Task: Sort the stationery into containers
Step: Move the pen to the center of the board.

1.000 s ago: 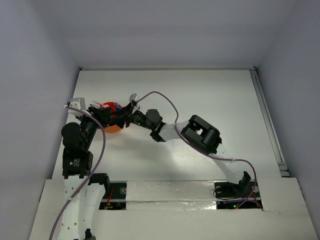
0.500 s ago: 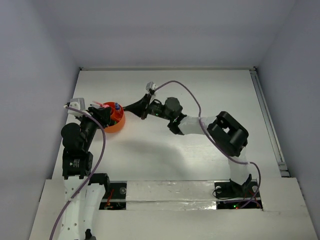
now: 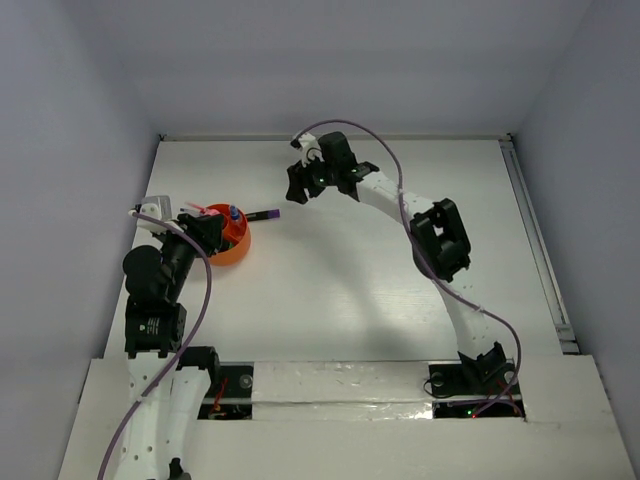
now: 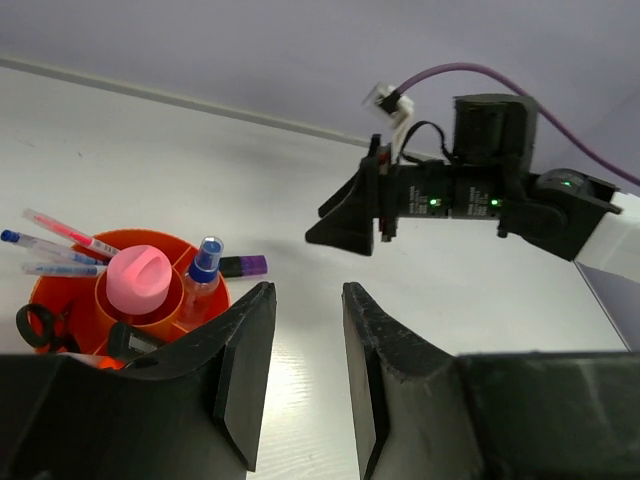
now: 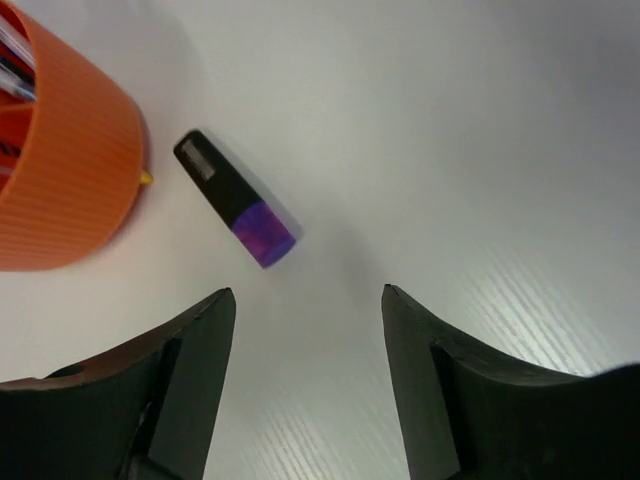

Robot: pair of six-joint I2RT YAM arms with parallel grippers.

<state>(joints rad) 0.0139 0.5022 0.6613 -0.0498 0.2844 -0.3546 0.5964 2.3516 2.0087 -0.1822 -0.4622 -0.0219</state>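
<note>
Right arm (image 3: pixel 386 192) outstretched, its tool (image 5: pixel 307 293) spread

Bench (image 3: pixel 350 300): white, matte, faintly grained; fills the middle of the top view.
Walls (image 3: pixel 330 70): pale grey-lilac, closing the bench in at 9, 12 and 3 o'clock.
Rail (image 3: pixel 535 240): thin metal strip along the bench's 3 o'clock edge.
Front board (image 3: pixel 340 375): white, across the 6 o'clock edge.

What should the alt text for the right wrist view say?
A black highlighter with a purple cap lies flat on the white table, just beside the ribbed orange holder at upper left. The right hand hangs above it, fingers open and empty.
</note>
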